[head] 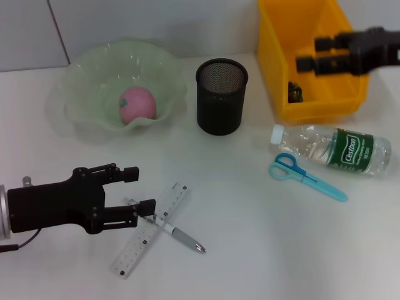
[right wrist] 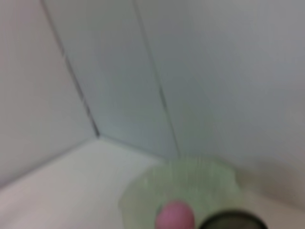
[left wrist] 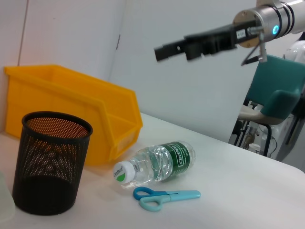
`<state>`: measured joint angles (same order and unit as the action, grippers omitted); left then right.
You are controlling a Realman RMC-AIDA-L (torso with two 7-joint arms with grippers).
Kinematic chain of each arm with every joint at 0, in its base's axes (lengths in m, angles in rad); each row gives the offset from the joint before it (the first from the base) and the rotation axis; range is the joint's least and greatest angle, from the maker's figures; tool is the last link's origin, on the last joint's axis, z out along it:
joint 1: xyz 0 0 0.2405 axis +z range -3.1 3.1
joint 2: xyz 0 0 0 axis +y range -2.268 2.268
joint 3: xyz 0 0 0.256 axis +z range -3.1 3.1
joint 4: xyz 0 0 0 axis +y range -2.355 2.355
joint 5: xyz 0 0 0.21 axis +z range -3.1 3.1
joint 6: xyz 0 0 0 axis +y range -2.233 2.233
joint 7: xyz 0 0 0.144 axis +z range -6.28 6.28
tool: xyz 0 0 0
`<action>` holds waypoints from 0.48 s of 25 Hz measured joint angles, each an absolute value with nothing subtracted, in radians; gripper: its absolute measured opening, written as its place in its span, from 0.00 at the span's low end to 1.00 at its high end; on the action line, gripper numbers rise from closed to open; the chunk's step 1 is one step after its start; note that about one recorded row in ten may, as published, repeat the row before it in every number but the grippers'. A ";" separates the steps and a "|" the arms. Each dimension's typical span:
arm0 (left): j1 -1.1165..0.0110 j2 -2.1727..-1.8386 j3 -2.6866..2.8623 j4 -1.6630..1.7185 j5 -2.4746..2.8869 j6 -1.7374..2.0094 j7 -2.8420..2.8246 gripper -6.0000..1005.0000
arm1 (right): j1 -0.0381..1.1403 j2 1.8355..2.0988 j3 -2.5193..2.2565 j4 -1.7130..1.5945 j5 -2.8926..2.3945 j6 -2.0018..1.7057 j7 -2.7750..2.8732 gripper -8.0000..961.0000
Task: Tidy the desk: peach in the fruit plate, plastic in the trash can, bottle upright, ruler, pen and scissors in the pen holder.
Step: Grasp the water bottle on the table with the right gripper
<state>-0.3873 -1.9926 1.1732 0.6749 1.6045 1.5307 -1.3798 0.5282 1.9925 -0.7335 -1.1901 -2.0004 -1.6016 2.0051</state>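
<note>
Pink round peach [head: 137,104] sits in pale green wavy glass fruit plate [head: 87,75]. Clear plastic bottle [head: 331,149] lies on side on white surface [head: 250,250]. Left pincer [head: 139,189] open over transparent ruler [head: 150,230] and grey pen [head: 181,236]. Right pincer [head: 307,55] open above yellow plastic bin [head: 275,37]. Pale wall panels behind.

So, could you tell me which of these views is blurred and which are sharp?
Right wrist view: soft throughout, peach and fruit plate only smudges. Head view: sharp on ruler and scissors. Left wrist view: crisp on bottle and pen holder.
</note>
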 joint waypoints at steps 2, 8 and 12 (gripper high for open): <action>-0.388 -1.993 1.173 0.675 1.604 1.531 -1.381 0.80 | 0.544 1.973 -0.732 -1.193 -2.070 -1.651 2.005 0.84; -0.393 -1.994 1.171 0.675 1.604 1.530 -1.385 0.80 | 0.616 1.947 -0.736 -1.228 -2.321 -1.774 2.007 0.84; -0.394 -1.997 1.170 0.675 1.604 1.524 -1.387 0.80 | 0.670 1.940 -0.749 -1.262 -2.465 -1.824 2.007 0.84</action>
<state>-0.3939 -1.9966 1.1700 0.6748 1.6044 1.5244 -1.3867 0.6705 1.9404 -0.7493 -1.2622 -2.4649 -1.8236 2.0072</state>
